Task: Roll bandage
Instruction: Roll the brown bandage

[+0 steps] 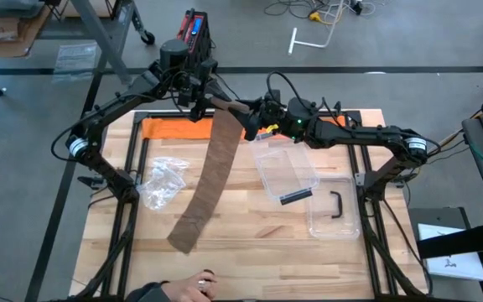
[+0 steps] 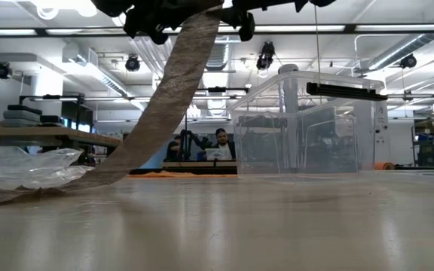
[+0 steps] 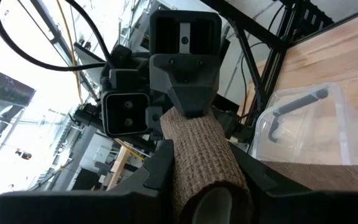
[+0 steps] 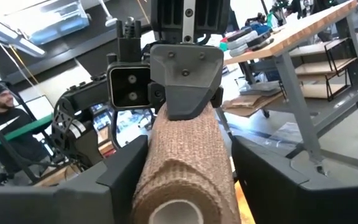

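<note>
Brown woven bandage hangs from a roll held above the tabletop's far edge; its tail trails down to the wood near a crumpled plastic bag. High view: left pincer and right pincer meet at the roll from opposite ends. 2 clear containers sit to the right, an orange cloth behind.

Low view: bandage strip slopes from the pincers overhead to the tabletop at left; clear box stands upright. People sit in the room beyond.

Left wrist view: left pincer clamps the roll.

Right wrist view: right pincer's fingers flank the roll, the left one just touching, a slight gap on the other side.
</note>
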Controlling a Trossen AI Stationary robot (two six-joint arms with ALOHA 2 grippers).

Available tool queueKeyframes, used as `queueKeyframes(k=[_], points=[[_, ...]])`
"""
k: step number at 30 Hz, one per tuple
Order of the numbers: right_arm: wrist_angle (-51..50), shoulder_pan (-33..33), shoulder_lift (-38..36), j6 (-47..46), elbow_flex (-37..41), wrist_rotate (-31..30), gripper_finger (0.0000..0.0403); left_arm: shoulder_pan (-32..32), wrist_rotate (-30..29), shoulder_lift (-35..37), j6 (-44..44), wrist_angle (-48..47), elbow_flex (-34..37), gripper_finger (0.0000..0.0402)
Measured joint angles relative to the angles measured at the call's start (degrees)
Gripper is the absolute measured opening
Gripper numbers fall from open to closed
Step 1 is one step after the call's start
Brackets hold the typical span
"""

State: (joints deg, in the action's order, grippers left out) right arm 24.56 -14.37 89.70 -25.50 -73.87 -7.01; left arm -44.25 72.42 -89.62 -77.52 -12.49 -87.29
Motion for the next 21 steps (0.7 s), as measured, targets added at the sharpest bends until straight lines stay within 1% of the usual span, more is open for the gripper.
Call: queueKeyframes(k=[5, 8, 10, 14, 21], points=[[-0.1, -0.4, 0.0, 0.0, 0.0, 0.5, 0.0203, 0.0, -0.4, 0.0, 0.0, 0.1, 0.0, 0.0097], [-0.2, -0.6, 0.0, 0.1, 0.0, 2.0, 0.0198, 0.0, -0.4, 0.0, 0.1, 0.1, 0.0, 0.0095], [-0.1, -0.6, 0.0, 0.8, 0.0, 2.1, 0.0192, 0.0, -0.3, 0.0, 1.5, 0.0, 0.0, 0.0099], [0.0, -0.6, -0.1, 3.4, 0.0, 2.1, 0.0169, 0.0, -0.3, 0.0, 5.9, 0.0, 0.0, 0.0124], [-0.2, -0.9, -0.1, 3.5, 0.0, 2.6, 0.0131, 0.1, -0.4, 0.0, 9.2, 0.2, 0.0, 0.0174]])
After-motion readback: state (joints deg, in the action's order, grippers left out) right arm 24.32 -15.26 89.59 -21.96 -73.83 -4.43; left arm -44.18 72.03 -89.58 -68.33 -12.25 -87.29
